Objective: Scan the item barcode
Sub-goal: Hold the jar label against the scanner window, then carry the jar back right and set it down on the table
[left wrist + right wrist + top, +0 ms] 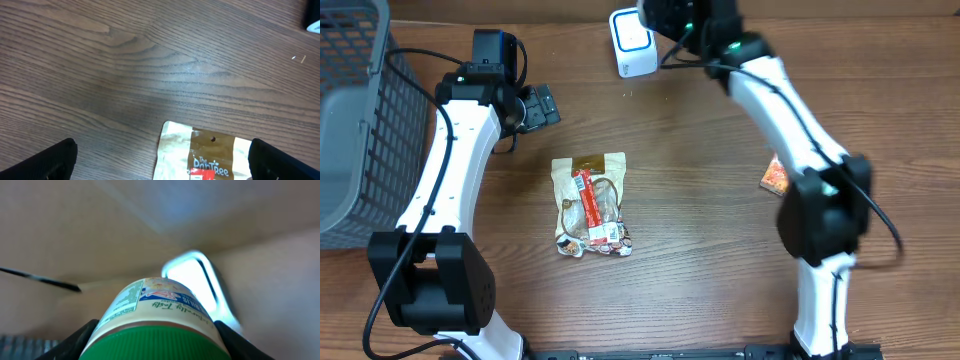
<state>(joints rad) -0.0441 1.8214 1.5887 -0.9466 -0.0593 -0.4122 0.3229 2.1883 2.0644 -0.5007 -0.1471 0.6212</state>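
R arm reaches to the far edge of the brown wooden tabletop (700, 200), where the white box-shaped barcode scanner (632, 42) stands. The right fingers (80, 340) are clamped on the task item, a green-lidded plastic jar with a printed label (155, 305). One finger sits each side of the lid, closed only as far as the lid's width allows.

The jar is held off the tabletop, lid end toward the wrist cam, body pointing at the scanner, whose face glows white just in front of it. This looks deliberate: gripping at the lid leaves the label wall bare, so the code can face the reader w/o fingers in the way. The label side on show has a fine-print panel and brand text. It is too blurred to tell whether the barcode itself faces the scanner. Judged: scan step in hand, item already presented. A roll of the jar may be needed if there's no read. From overhead the jar is hidden under the R wrist.

The left fingers (50, 160) are spread wide, holding nothing and touching nothing. They hover over the tabletop on the L side, near the top edge of a cream-and-brown foil snack pouch w/ red label (590, 205) lying flat mid-table. Prob. parked out of the way, or lined up for a next item; that's a guess only.

Also there: a small orange packet (775, 177) beside the R arm, and a grey mesh basket (360, 100) at the L edge, well apart from the scanner.
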